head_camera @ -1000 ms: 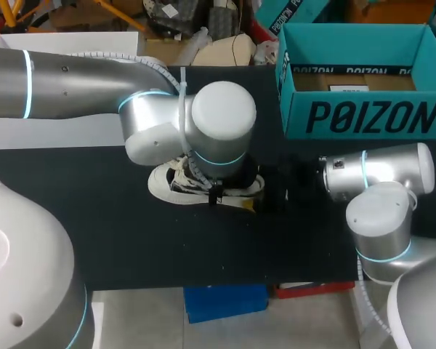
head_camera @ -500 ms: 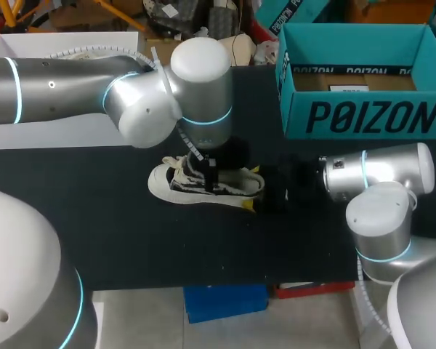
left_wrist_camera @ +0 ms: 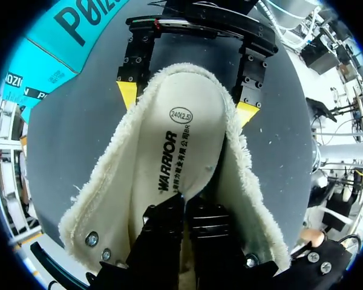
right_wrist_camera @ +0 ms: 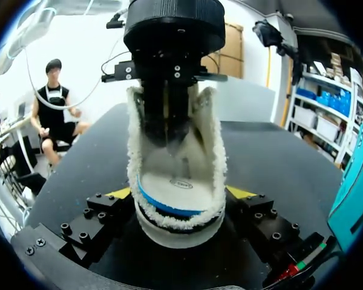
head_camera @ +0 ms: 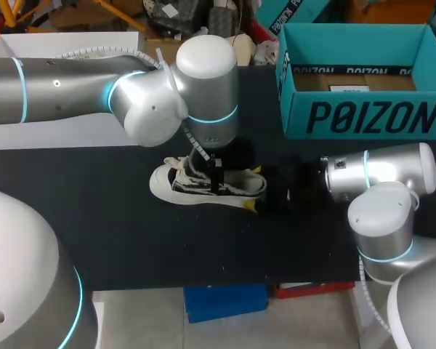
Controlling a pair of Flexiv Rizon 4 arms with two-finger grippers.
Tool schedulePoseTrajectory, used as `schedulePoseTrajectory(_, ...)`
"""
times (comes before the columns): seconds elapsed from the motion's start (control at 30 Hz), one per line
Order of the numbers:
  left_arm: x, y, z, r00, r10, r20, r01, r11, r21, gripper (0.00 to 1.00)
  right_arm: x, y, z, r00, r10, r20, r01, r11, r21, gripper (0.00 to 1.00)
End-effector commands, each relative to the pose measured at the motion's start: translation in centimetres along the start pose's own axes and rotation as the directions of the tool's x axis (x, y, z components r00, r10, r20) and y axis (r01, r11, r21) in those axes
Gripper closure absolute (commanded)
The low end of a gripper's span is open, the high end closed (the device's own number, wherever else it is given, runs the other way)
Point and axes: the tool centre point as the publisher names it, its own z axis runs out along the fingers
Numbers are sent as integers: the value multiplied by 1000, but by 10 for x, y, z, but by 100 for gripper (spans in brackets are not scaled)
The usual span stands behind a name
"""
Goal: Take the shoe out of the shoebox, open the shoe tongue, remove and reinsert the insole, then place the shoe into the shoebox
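The white fleece-lined shoe (head_camera: 236, 187) lies heel toward the right hand (right_wrist_camera: 178, 196), which clamps it from both sides. The left hand (left_wrist_camera: 186, 208), straight above, reaches down to the white printed insole (left_wrist_camera: 181, 139) inside.

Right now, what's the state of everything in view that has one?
shoebox: open, no shoe in it
shoe: outside the shoebox, upright on its sole, mouth spread wide
insole: inside the shoe, printed side up
left pincer: down inside the shoe's mouth, shut, whether it grips the insole can't be told
right pincer: shut on the shoe at the heel
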Motion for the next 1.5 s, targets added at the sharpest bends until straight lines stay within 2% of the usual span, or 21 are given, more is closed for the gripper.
schedulePoseTrajectory(0.03, -3, 4, -10, 1000, -10, 8, 10, 1000, 16, 100, 1, 0, 4, 1000, 1, 0, -1, 1000, 2, 100)
schedulePoseTrajectory(0.47, -7, 8, -36, 1000, 0, 17, -2, 997, 72, 100, 1, 0, 4, 1000, 1, 0, -1, 1000, 2, 100)
schedulePoseTrajectory(0.7, 1, 11, -37, 999, 52, 5, -52, 990, 129, 100, 1, 0, 4, 1000, 1, 0, -1, 1000, 2, 100)
schedulePoseTrajectory(0.87, 2, 10, -28, 998, 69, 0, -68, 989, 132, 100, 1, 0, 4, 1000, 1, 0, -1, 1000, 2, 100)
schedulePoseTrajectory(0.97, 3, 8, -27, 995, 104, 11, -104, 975, 194, 100, 1, 0, 4, 1000, 1, 0, -1, 1000, 2, 100)
schedulePoseTrajectory(1.1, 7, 6, -29, 987, 157, 28, -159, 961, 225, 100, 1, 0, 4, 1000, 1, 0, -1, 1000, 2, 100)
schedulePoseTrajectory(1.17, 8, 6, -29, 985, 170, 33, -173, 958, 228, 96, 1, 0, 4, 1000, 1, 0, -1, 1000, 2, 100)
schedulePoseTrajectory(1.2, 9, 7, -28, 985, 172, 34, -175, 958, 228, 91, 1, 0, 4, 1000, 1, 0, -1, 1000, 2, 100)
schedulePoseTrajectory(1.3, 11, 7, -26, 983, 179, 35, -182, 956, 231, 56, 1, 0, 4, 1000, 1, 0, -1, 1000, 2, 100)
schedulePoseTrajectory(1.33, 12, 7, -25, 983, 179, 36, -183, 956, 231, 38, 1, 0, 4, 1000, 1, 0, -1, 1000, 2, 100)
schedulePoseTrajectory(1.37, 12, 7, -24, 982, 186, 38, -190, 953, 235, 11, 1, 0, 4, 1000, 1, 0, -1, 1000, 2, 100)
schedulePoseTrajectory(1.4, 13, 7, -24, 981, 189, 40, -194, 952, 236, 0, 1, 0, 4, 1000, 1, 0, -1, 1000, 2, 100)
schedulePoseTrajectory(1.5, 17, 7, -24, 976, 210, 51, -216, 944, 248, 0, 1, 0, 4, 1000, 1, 0, -1, 1000, 2, 100)
